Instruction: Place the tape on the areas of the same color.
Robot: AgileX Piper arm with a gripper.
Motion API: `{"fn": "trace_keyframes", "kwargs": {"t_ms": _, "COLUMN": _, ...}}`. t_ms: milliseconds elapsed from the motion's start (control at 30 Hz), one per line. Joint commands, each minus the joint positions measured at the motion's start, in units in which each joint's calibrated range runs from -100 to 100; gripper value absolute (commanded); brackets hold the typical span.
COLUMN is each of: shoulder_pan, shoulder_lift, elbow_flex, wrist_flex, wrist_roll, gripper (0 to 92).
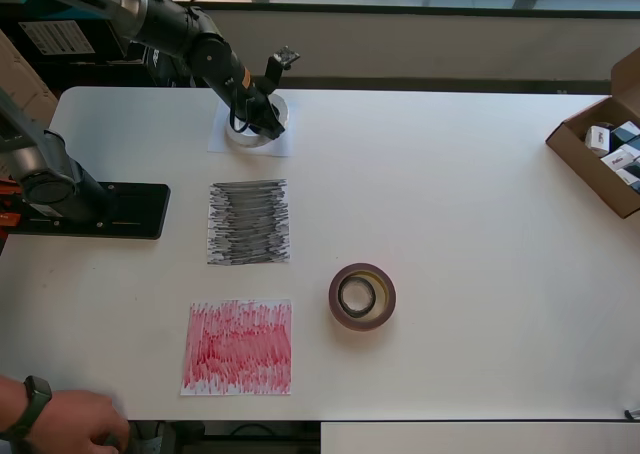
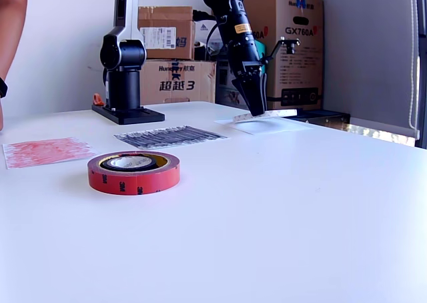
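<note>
red-brown roll (image 2: 133,172) is sitting nearest you in the exterior view, flat on the table (image 2: 280,209), with the black roll (image 1: 357,296) lying inside its core. you are seeing the red sheet (image 2: 45,151) off at that view's left and the black sheet (image 2: 170,136) beyond it. farthest back, your gripper (image 2: 254,101) is pinching the white ring (image 2: 265,115), holding it tilted over the white sheet (image 2: 263,125).

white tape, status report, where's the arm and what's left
Gripper down on white tape, over white sheet; jaws closed on the tape. Red roll on bare table, black roll inside it. Black sheet, red sheet unfilled. Nothing blocking.
</note>
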Motion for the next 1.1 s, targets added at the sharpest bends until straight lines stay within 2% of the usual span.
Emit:
{"fn": "trace_keyframes", "kwargs": {"t_ms": 0, "shoulder_pan": 0.60, "shoulder_lift": 0.17, "elbow_flex": 0.03, "wrist_flex": -0.21, "wrist_roll": 0.27, "gripper": 0.0}}
{"fn": "trace_keyframes", "kwargs": {"t_ms": 633, "shoulder_pan": 1.54, "shoulder_lift": 0.36, "elbow_flex": 0.12, "wrist_flex": -0.12, "wrist_roll": 0.36, "gripper": 1.2}}
{"fn": "trace_keyframes", "kwargs": {"t_ms": 700, "shoulder_pan": 1.39, "shoulder_lift": 0.36, "elbow_flex": 0.21, "wrist_flex": -0.04, "wrist_roll": 0.36, "gripper": 7.0}}
{"fn": "trace_keyframes", "kwargs": {"t_ms": 933, "shoulder_pan": 1.15, "shoulder_lift": 1.29, "elbow_flex": 0.66, "wrist_flex": -0.04, "wrist_roll": -0.14, "gripper": 42.3}}
{"fn": "trace_keyframes", "kwargs": {"t_ms": 1067, "shoulder_pan": 1.39, "shoulder_lift": 1.29, "elbow_flex": 0.66, "wrist_flex": -0.04, "wrist_roll": -0.22, "gripper": 52.7}}
